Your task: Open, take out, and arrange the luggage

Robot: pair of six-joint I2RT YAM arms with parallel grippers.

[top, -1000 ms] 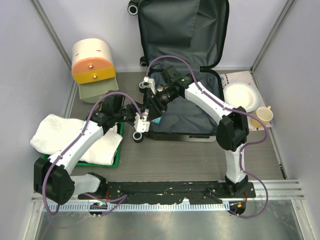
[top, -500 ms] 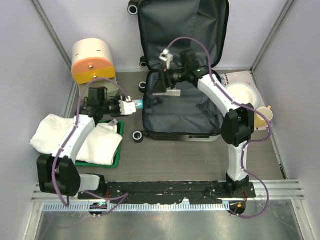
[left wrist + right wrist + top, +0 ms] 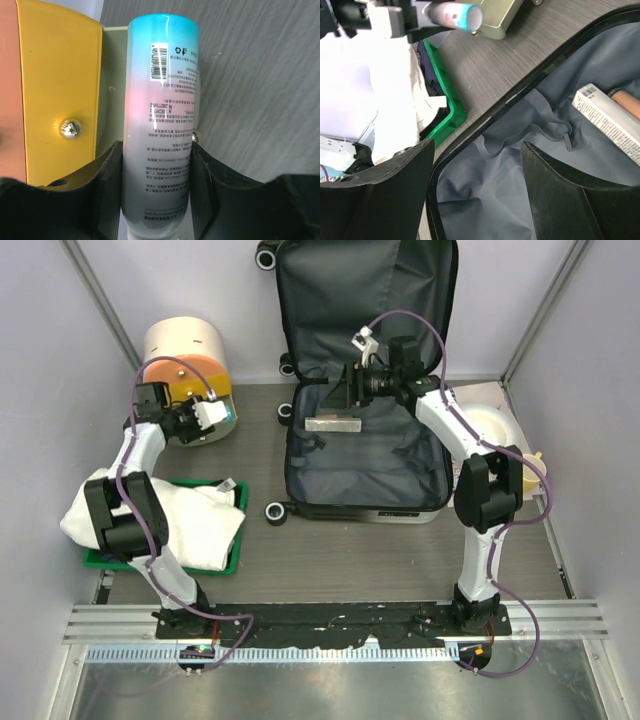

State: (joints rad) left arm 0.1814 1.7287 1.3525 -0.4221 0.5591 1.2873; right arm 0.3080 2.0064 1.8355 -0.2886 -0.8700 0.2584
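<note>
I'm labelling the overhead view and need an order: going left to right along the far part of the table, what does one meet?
The cream-and-orange cylinder → luggage → white plate → cup.

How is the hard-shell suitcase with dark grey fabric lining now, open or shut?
Open: the suitcase has its lid up against the back wall, lining exposed, silvery box inside.

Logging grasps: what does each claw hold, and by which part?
Left claw grips the blue-pink-grey gradient plastic tube around its grey end. Right claw is open, holding nothing.
</note>
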